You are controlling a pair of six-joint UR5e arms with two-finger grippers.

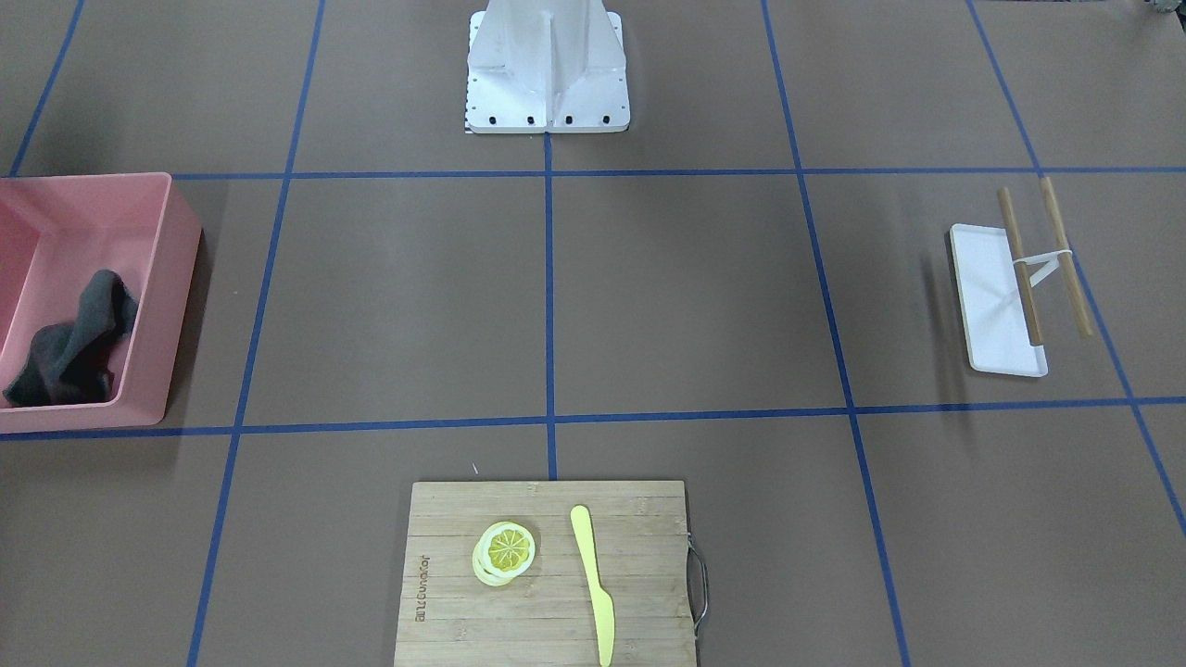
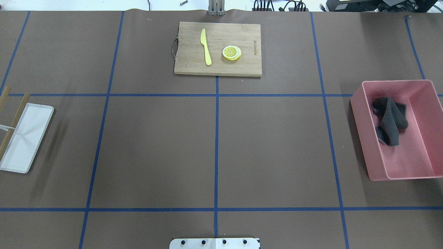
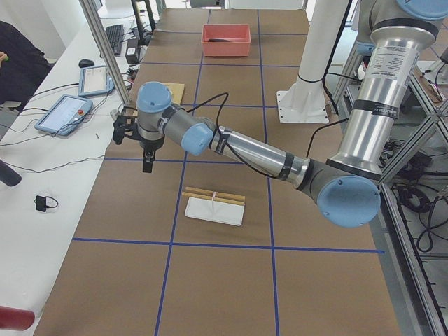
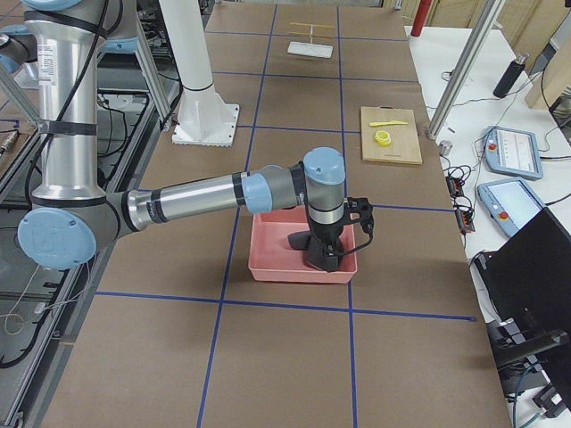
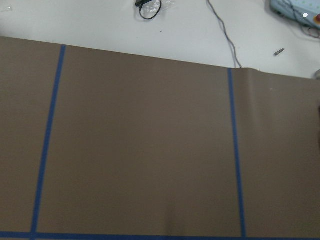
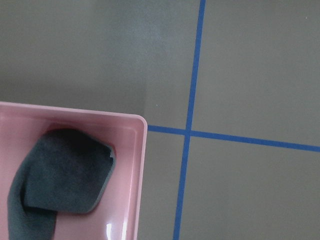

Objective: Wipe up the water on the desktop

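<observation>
Figure. The brown, blue-taped desktop (image 2: pixel 155 145) was spread beneath both arms. The left gripper (image 3: pixel 147 165) was held above it near a white tray (image 3: pixel 214 210). The right gripper (image 4: pixel 316 254) was positioned over a pink bin (image 2: pixel 363 138) holding a dark cloth (image 2: pixel 390 121). Both grippers were open.

Counts: 1 pink bin (image 2: pixel 360 103), 1 dark grey cloth (image 2: pixel 391 121). 1 bamboo cutting board (image 2: pixel 242 65), 1 yellow knife (image 2: pixel 205 46). Lemon slices (image 2: pixel 231 53) are stacked, at least 2, exact count unclear. 1 white tray (image 2: pixel 31 138), 2 wooden sticks (image 1: pixel 1011 227). 2 arms: left arm (image 3: pixel 259 150), right arm (image 4: pixel 187 201). 2 tablet-style pendants (image 4: pixel 510 150).
</observation>
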